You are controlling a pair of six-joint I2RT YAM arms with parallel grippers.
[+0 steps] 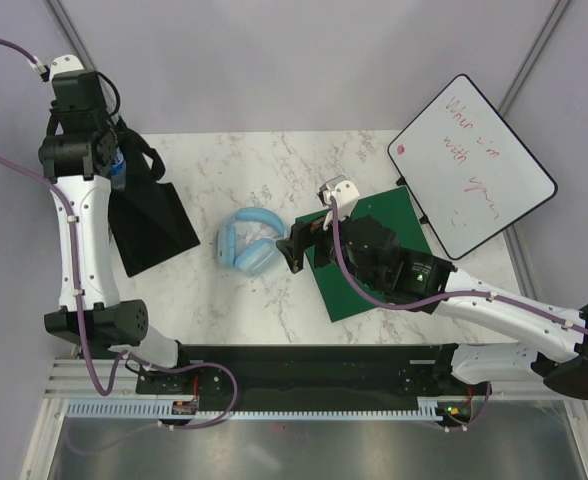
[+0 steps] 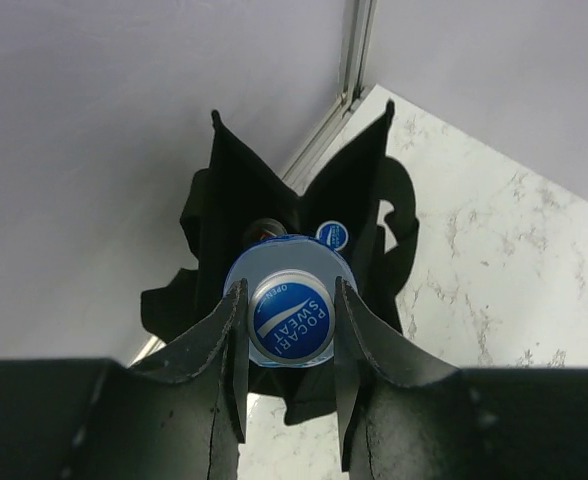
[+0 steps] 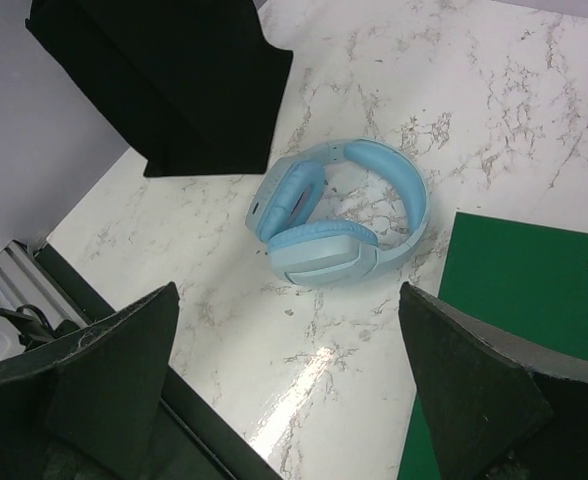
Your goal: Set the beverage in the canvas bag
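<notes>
L gripper [image 2: 290,300] is clamped on the beverage bottle [image 2: 292,322] just below the blue cap. Bottle hangs upright over the open mouth of the canvas bag [image 2: 236,195]; insertion depth cannot be determined. Bag sits at far-left corner of table [image 1: 274,165]. R gripper [image 3: 286,310]: jaws wide apart, nothing held, hovering above table near blue headphones [image 3: 339,215], beside green board [image 3: 524,290]. Whiteboard [image 1: 471,165] lies far right.

White marble table [image 1: 274,160], four items supported.
A black canvas bag [image 1: 149,225] is laid far left, blue headphones [image 1: 247,243] centrally, a green board [image 1: 336,290] right, a whiteboard [image 1: 471,165] far right.
</notes>
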